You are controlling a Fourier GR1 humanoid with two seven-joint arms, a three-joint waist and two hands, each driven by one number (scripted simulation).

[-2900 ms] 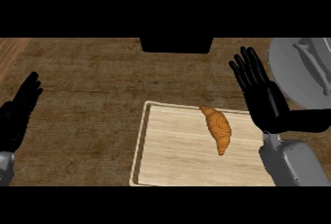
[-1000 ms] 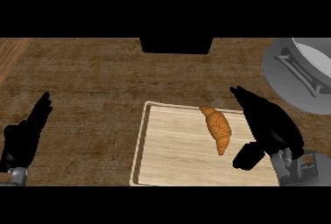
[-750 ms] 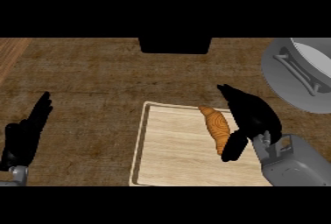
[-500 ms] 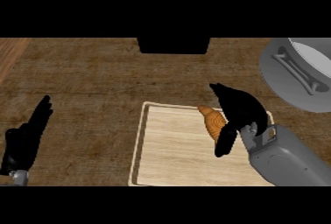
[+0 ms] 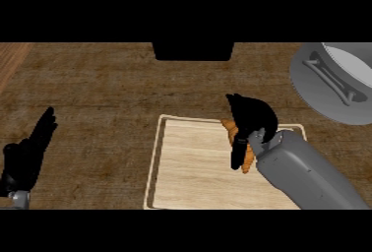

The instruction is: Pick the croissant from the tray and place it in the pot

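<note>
— Croissant (image 5: pixel 242 147), where does it lie?

— On the pale wooden tray (image 5: pixel 193 172), near the far right corner. Only strips of its brown crust show: a bit by my wrist and a tip poking out below my thumb. My right hand (image 5: pixel 252 120) covers the rest.

— State of that right hand?

— Fingers and thumb curled down over the croissant, thumb on the left side of it, fingers arched over the top. Whether it is lifted off the board I cannot tell; it looks level with the tray.

— Left hand?

— My left hand (image 5: pixel 27 155) sits at the view's left edge over the dark wood counter (image 5: pixel 109 93), fingers straight and together, holding nothing, well apart from the tray.

— Pot?

— Grey pot (image 5: pixel 335 81) at the upper right, partly cut by the edge, beyond the tray's far right corner. A bar-shaped handle shows on it.

— Anything else?

— A black block (image 5: pixel 193 50) at the counter's far edge, centre.
</note>
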